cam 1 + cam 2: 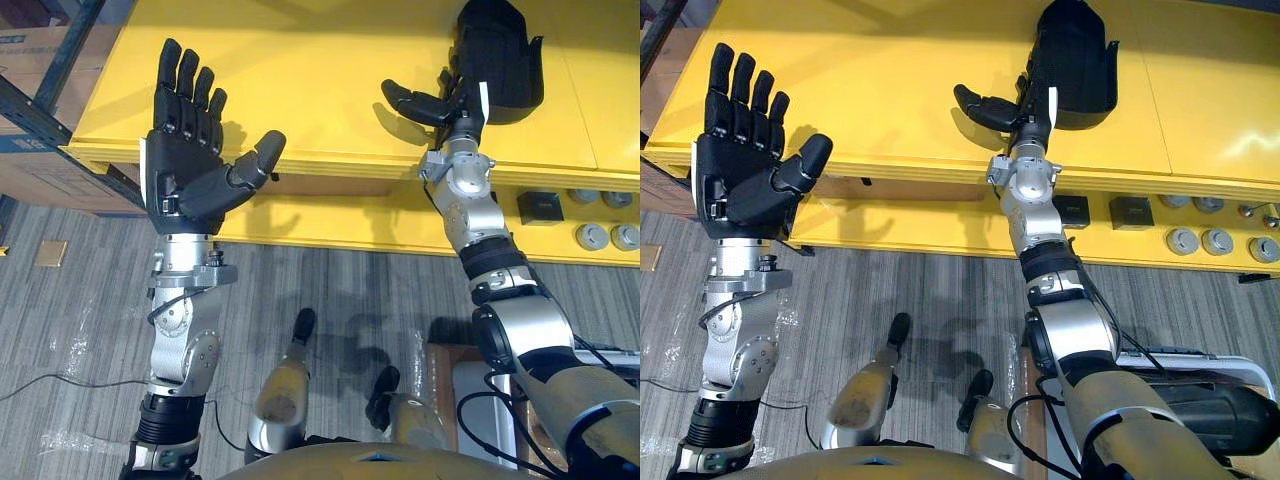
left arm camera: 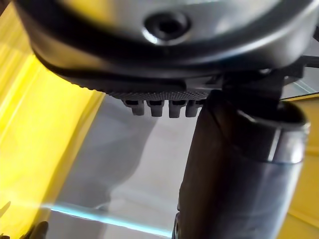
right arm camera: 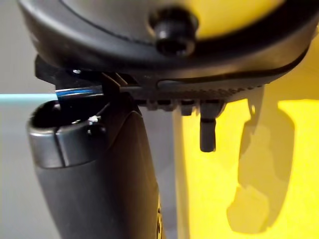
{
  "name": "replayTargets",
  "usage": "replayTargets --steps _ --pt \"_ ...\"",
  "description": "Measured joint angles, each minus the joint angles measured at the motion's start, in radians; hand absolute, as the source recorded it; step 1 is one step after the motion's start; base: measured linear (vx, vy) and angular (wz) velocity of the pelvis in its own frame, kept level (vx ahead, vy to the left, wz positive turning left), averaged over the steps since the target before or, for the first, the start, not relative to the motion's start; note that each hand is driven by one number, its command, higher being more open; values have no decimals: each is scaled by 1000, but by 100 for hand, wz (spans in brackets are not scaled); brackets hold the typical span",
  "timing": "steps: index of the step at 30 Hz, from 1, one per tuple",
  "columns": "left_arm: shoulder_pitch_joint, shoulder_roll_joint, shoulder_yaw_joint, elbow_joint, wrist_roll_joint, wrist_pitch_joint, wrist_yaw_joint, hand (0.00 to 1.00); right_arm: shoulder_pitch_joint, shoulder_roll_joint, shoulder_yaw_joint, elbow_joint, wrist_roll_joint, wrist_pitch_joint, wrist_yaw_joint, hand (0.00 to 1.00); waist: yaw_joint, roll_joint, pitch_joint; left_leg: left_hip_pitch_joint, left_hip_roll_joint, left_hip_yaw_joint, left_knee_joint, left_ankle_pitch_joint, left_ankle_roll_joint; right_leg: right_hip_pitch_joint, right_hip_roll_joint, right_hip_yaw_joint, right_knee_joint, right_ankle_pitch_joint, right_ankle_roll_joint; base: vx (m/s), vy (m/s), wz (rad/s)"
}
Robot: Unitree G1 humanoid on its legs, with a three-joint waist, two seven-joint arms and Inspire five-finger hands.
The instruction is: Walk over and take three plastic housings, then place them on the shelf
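A black plastic housing, a smooth curved shell, lies on the glossy yellow top of the shelf. The right hand is held beside its left edge, thumb stuck out sideways; I cannot tell whether it grips. The left hand is raised well apart from the housing, spread wide, holding nothing. Round grey metal parts sit on the lower tier.

The plastic housing lies partly behind the right robot hand — its own top is cut off.
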Motion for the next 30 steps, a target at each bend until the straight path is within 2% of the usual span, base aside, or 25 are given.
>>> replayTargets --steps 11,16,19,21,25,28,29,30 --pt "2 1 -22 1 1 8 -3 100 3 0 2 0 -1 13 -1 100 -3 -2 1 6 1 8 -1 0 1 1 0 8 2 0 0 -5 -41 -2" --pt "6 7 -22 4 1 22 -3 100 4 0 2 0 -1 15 4 100 -5 -11 6 6 1 9 -1 1 1 1 0 8 3 0 0 0 -38 0" --pt "7 18 -22 9 1 22 -3 100 8 0 2 0 1 -5 30 100 -8 -19 9 6 1 9 -1 1 1 1 0 8 3 0 0 1 -39 0" --pt "14 23 -21 11 1 22 -2 100 24 0 5 -6 1 -39 67 100 -11 -21 9 8 0 9 -1 1 1 2 -1 8 2 0 0 0 0 0" --pt "53 19 -6 8 2 22 -2 100 161 3 33 -213 0 -50 67 100 -21 -21 9 16 -2 9 0 3 4 11 -2 7 -2 0 0 0 0 0" --pt "110 10 25 -1 2 22 -1 100 311 3 38 -462 -2 -46 56 100 -39 -23 8 36 -3 16 0 -3 7 29 -3 10 -9 0 1 16 -33 -6" --pt "139 -8 44 -9 3 22 1 100 385 5 38 -579 -3 -44 57 100 -54 -25 4 45 -3 21 0 -8 4 40 -2 12 -19 3 4 2 -31 -11" --pt "148 -13 49 -11 3 22 2 100 414 5 38 -623 -4 -44 58 100 -57 -26 2 48 -2 27 0 -11 3 38 -2 15 -20 3 4 -9 -36 -22"
